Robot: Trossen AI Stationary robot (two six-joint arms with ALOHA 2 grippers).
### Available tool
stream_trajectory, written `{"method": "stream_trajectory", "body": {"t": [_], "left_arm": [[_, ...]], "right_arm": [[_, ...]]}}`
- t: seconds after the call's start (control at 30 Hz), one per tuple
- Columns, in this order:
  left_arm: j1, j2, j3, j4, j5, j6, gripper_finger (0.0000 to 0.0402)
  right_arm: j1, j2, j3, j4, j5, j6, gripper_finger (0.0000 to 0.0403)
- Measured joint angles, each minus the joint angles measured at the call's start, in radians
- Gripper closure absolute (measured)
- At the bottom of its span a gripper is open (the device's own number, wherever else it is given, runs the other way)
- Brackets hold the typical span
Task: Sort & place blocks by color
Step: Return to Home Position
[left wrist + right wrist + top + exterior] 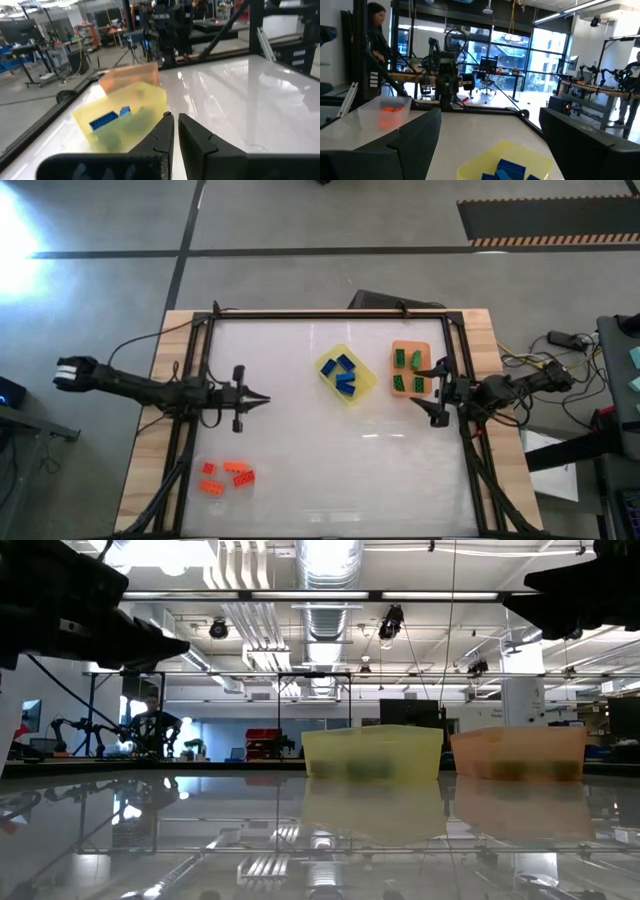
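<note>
Your left gripper (262, 397) clenched on nothing, 9 o'clock | your right gripper (428, 392) released, fingers wide, 3 o'clock | blue blocks (344, 374) in yellow tray (366, 383), 1 o'clock; green blocks (408, 370) in orange tray (410, 346), 2 o'clock; red-orange blocks (228, 477) in clear tray (240, 495), 8 o'clock
</note>
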Motion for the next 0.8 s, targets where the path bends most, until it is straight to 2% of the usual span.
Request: {"method": "stream_trajectory", "body": {"t": [0.8], "left_arm": [[0.000,0.312,-0.002,0.000,0.000,0.002,0.0391]], "right_arm": [[0.000,0.003,-0.001,0.000,0.000,0.000,0.0076]]}}
